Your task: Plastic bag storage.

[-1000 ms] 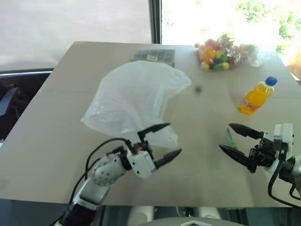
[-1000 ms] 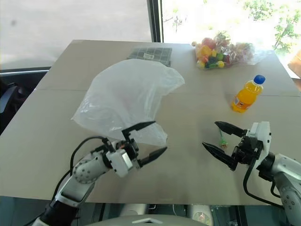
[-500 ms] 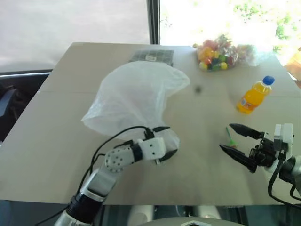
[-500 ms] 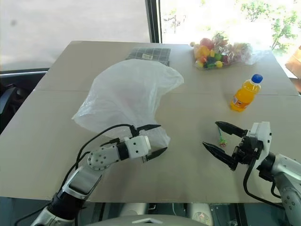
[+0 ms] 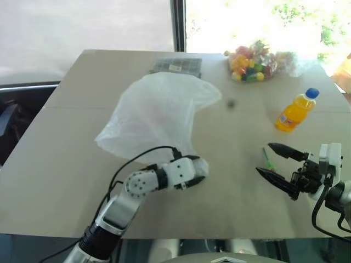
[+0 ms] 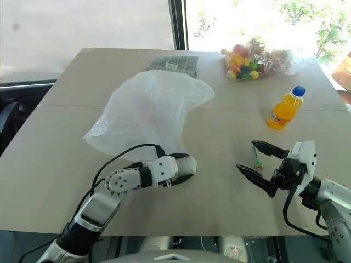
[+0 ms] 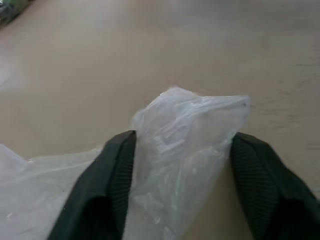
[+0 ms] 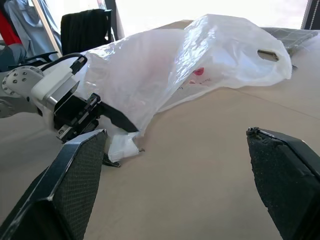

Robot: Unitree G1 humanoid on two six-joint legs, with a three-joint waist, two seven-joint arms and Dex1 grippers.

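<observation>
the plastic bag [image 5: 159, 112] lies crumpled on the table [image 5: 55, 164], left of centre in the head view. its long axis runs diagonally, from a handle cutout at the upper right, near a dark checked mat [image 5: 178, 66], down to a narrow tail at lower centre. that tail points toward the bottom edge of the frame.

the left gripper [image 6: 184, 167] sits at this tail. in the left wrist view the two black fingers [image 7: 115, 185] stand on either side of a bunched fold of film, partly narrowed around it. judgement: the fingers bracket the fold, but a firm pinch cannot be confirmed. the bulk of the bag extends up and away from this gripper, toward the upper part of the frame.

the right gripper [image 5: 277, 164] hovers over bare table at lower right, fingers spread wide, holding nothing. it is well apart from the bag, with the bag to its left. a small green item [image 5: 269, 160] lies on the table near it.

judgement: the left arm is the nearer one. the coming move depends on closing on the tail, roughly along the bag's long axis.

an orange bottle [image 5: 296, 111] and a candy bag [image 5: 255, 61] sit at upper right, well apart from the work.
</observation>
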